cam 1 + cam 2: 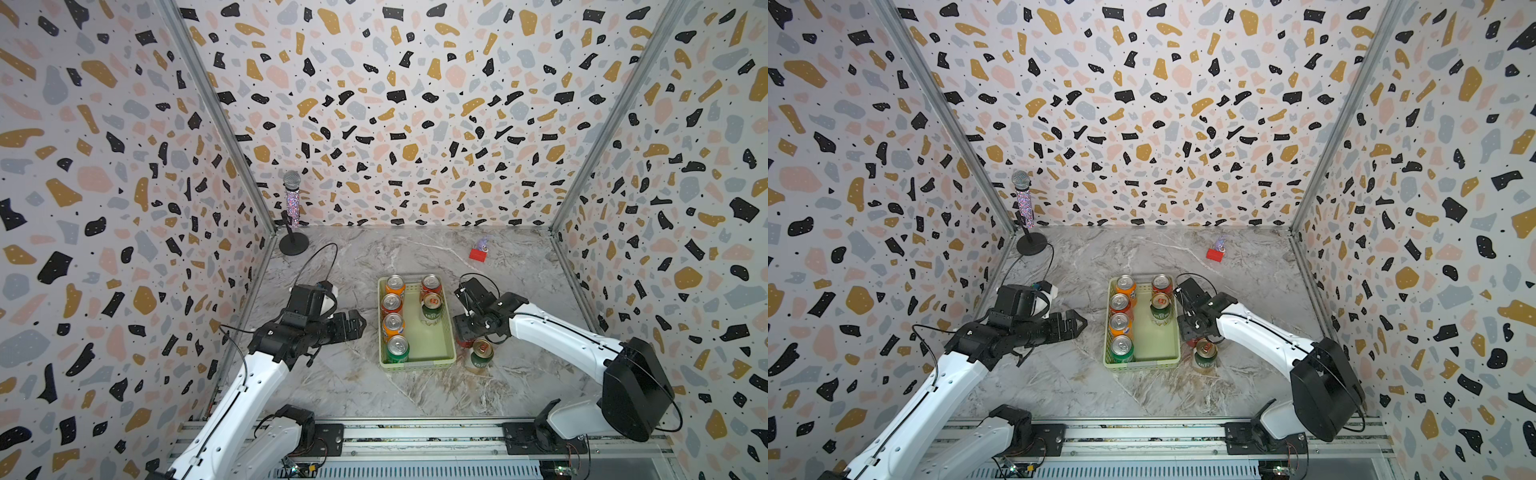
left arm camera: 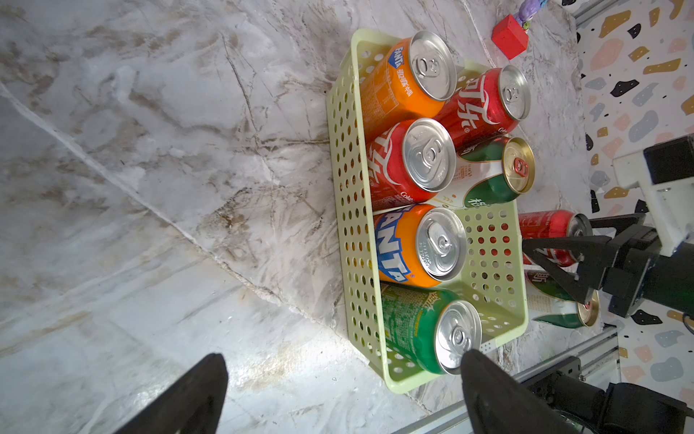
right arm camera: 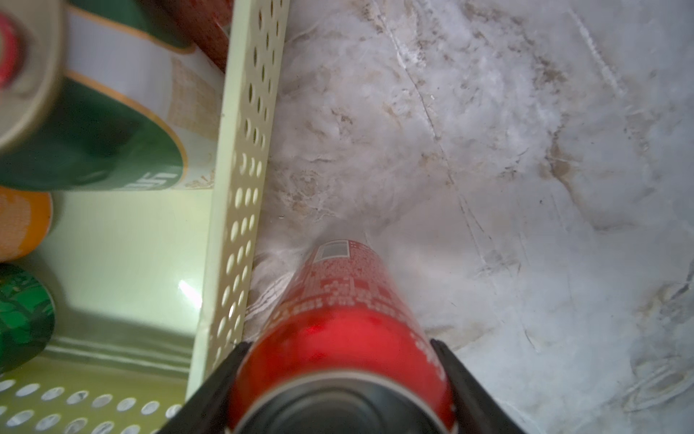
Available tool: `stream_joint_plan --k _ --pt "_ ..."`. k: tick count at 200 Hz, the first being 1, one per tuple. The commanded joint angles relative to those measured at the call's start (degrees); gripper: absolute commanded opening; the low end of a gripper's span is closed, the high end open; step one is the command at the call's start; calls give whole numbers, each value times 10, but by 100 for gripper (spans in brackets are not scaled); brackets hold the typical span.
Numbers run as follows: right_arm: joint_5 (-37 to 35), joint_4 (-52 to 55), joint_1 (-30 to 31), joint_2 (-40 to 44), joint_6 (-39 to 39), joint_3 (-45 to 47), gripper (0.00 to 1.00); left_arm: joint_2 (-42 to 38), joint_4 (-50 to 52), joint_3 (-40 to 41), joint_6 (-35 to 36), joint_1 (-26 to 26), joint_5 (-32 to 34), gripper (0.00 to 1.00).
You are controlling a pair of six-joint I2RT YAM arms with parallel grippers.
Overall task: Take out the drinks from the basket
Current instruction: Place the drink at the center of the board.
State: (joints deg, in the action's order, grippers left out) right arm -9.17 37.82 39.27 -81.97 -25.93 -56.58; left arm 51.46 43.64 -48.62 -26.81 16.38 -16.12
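Left gripper [image 1: 356,323] hangs wide and empty just left of the basket [image 1: 419,365]. The basket sits in the middle of the table [image 1: 332,386] with six cans [image 1: 390,302] upright inside: four down its left side, two at the far right. Right gripper [image 3: 338,349] is clamped on a red can [image 3: 338,285] outside the basket, close by its right wall; a dark green can [image 1: 481,353] stands just beside.

Risks, as I judge them: the left column is packed can to can, so a finger pushed in for the green can [image 1: 398,347] could shove the orange can [image 1: 393,324] next to it, or drag the basket. I cannot tell whether the red can's base is on the table; letting go early would tip it. Spreading jaws could knock the dark green can over.

Count: eight cans; two orange, three red, one green, two dark green; six in, two out; one basket.
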Motion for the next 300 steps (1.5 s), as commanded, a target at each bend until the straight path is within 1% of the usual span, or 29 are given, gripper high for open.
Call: stream_joint_plan --k 1,33,58,96,117,146,191,223,263,300 --pt "0 -18 -1 12 -12 -1 30 -6 -16 7 -3 3 -8 100" --pt "5 -20 -2 20 -16 14 33 -5 -17 9 -5 2 -9 100" --pt "8 -16 -2 27 -15 22 42 -4 -18 9 -5 3 -10 100" --pt "8 -7 -2 40 -15 22 57 -5 -18 9 -6 4 -9 100" --pt "8 -2 -2 47 -15 17 67 -4 -18 10 -6 4 -8 100" --pt "1 8 -2 57 -16 10 71 -4 -18 10 -6 5 -7 100" --pt "-7 22 -1 88 -7 1 88 -3 -18 10 -6 6 -7 100" --pt "-14 36 -2 109 0 -10 92 -3 -18 10 -6 6 -5 100" --pt "-38 69 -2 130 18 -49 92 -1 -18 9 -5 6 -1 100" --pt "-15 76 -2 131 35 -95 92 6 -18 3 -11 6 -4 100"
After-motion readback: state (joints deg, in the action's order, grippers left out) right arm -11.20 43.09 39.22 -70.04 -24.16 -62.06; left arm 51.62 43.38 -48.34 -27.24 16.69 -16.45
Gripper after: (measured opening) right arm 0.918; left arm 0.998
